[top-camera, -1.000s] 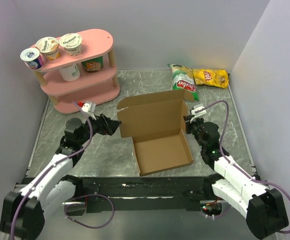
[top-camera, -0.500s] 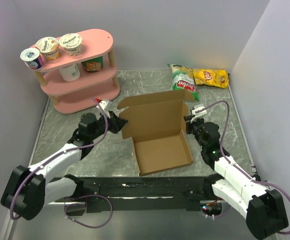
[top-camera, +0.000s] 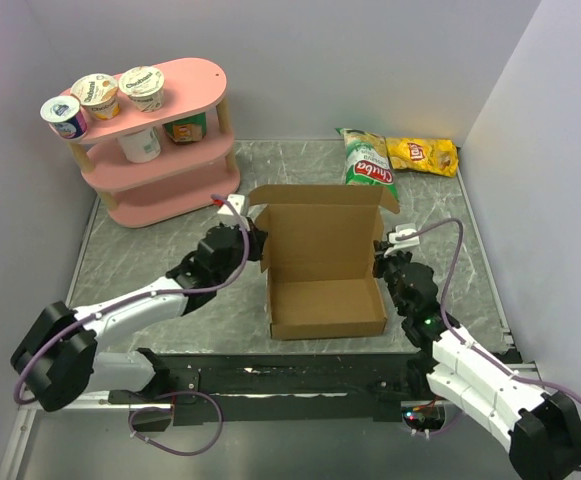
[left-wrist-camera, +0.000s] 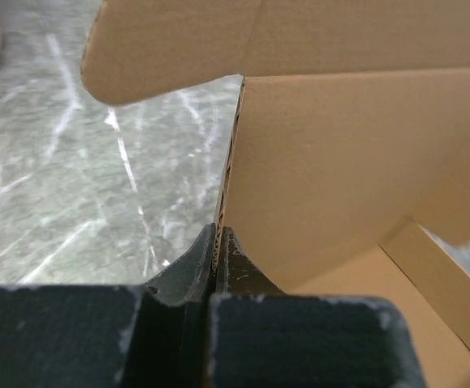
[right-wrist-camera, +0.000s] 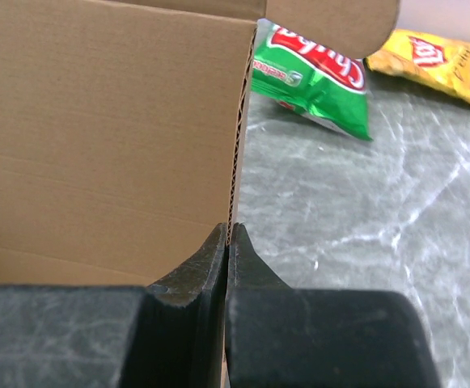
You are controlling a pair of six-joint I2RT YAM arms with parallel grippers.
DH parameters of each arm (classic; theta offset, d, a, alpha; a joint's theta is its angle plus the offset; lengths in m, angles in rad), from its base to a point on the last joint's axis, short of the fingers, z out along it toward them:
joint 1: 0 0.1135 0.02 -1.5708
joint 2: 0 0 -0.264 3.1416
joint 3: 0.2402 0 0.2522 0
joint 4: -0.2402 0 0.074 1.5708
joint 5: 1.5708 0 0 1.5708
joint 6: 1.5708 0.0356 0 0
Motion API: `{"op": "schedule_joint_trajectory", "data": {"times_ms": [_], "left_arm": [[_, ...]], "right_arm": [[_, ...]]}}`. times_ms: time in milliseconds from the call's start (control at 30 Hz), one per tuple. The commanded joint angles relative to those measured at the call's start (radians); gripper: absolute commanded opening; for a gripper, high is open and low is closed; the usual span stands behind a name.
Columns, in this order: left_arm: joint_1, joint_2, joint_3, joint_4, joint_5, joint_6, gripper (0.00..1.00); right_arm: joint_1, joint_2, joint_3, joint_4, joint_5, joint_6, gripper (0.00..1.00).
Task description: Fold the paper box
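Robot lab test cell. My two arms (top-camera: 130, 305) sat bolted at marble-pattern table (top-camera: 120, 250) edge; plain white walls (top-camera: 370, 60) enclosed it; pink shelf (top-camera: 170, 195) held yogurt cups (top-camera: 95, 95).

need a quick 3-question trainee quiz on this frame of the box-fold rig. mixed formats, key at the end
1. True or false: the left hand and the right hand are each shut on a side edge of the plain brown cardboard box.
2. Fill in: ___ cups stand on the top tier of the pink three-tier shelf.
3. Pick one: the box's lid is A. shut flat; B. raised upright; C. torn off.

Key: 1 true; 2 three; 3 B.
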Motion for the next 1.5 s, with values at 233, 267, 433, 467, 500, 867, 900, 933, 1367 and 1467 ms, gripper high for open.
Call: {"op": "schedule_joint_trajectory", "data": {"times_ms": [233, 267, 433, 467, 500, 867, 900, 933, 1367, 1467], "left_arm": [[-0.210, 0.137, 0.144, -0.127, -0.343, -0.128, 0.01], [-0.216, 0.143, 0.147, -0.128, -0.351, -0.136, 0.01], [-0.218, 0.139, 0.186, -0.157, -0.322, -0.162, 0.01], [-0.219, 0.134, 0.195, -0.173, -0.320, -0.165, 0.01], [-0.219, 0.129, 0.207, -0.177, -0.322, -0.170, 0.01], [-0.218, 0.083, 0.155, -0.124, -0.351, -0.176, 0.01], [-0.219, 0.080, 0.166, -0.128, -0.348, -0.173, 0.01], [-0.218, 0.076, 0.169, -0.139, -0.348, -0.168, 0.01], [-0.219, -0.061, 0.023, 0.002, -0.339, -0.087, 0.01], [-0.221, -0.064, -0.058, 0.051, -0.328, -0.130, 0.01]], "right_arm": [[0.134, 0.004, -0.001, -0.006, 0.173, 0.131, 0.00], [0.141, -0.002, -0.003, -0.005, 0.186, 0.134, 0.00], [0.172, -0.011, -0.013, 0.008, 0.230, 0.127, 0.00], [0.186, -0.014, -0.015, 0.014, 0.235, 0.119, 0.00], [0.194, -0.019, -0.019, 0.021, 0.241, 0.116, 0.00], [0.350, 0.016, -0.058, 0.156, 0.374, 0.082, 0.00], [0.362, 0.027, -0.055, 0.178, 0.403, 0.073, 0.00], [0.391, 0.036, -0.056, 0.193, 0.425, 0.062, 0.00], [0.522, 0.166, -0.033, 0.389, 0.571, -0.031, 0.00], [0.559, 0.206, -0.047, 0.458, 0.603, -0.044, 0.00]]}}
